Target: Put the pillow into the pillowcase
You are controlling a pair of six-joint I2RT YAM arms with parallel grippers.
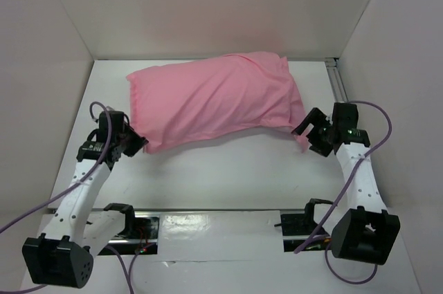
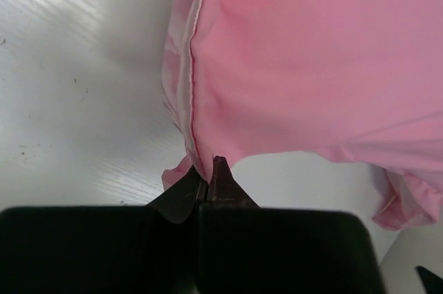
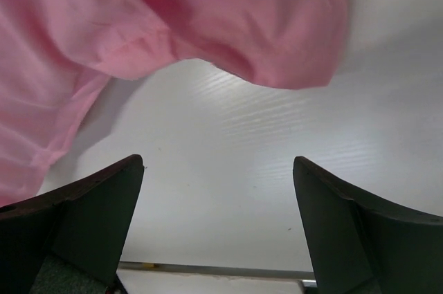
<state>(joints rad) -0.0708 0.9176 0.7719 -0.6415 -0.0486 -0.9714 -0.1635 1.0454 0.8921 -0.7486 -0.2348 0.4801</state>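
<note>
Top view. The pillowcase (image 1: 214,100) lay full and rounded on the far half of the desk (image 1: 228,183), its long axis running from about 8 o'clock to 2 o'clock. No pillow showed uncovered. Judging by the plump swell of the sack, the cushion sat inside it, though which end was the open mouth could not be told.

Handling. The pink cloth (image 2: 311,66) was thin and glossy, creased in soft folds, so it would likely slide between pads and bunch rather than hold a shape. The filled bundle looked light and yielding. A pinch on a doubled edge, such as the stitched seam (image 2: 192,86), seemed the surest hold, since a grip on the smooth belly would probably slip.

Left wrist view. The left end effector (image 2: 210,173) had its fingers pressed together on the lower tip of that seam, at the 8 o'clock corner of the sack (image 1: 142,143).

Right wrist view. The right end effector (image 3: 218,162) stood with its fingers wide apart and nothing between them, only bare desk below. The loose pink corner (image 3: 173,10) hung just beyond the fingertips toward 1 o'clock. From above, this end effector (image 1: 304,135) sat just beside the sack's 4 o'clock corner, and whether it touched the cloth could not be told.
</note>
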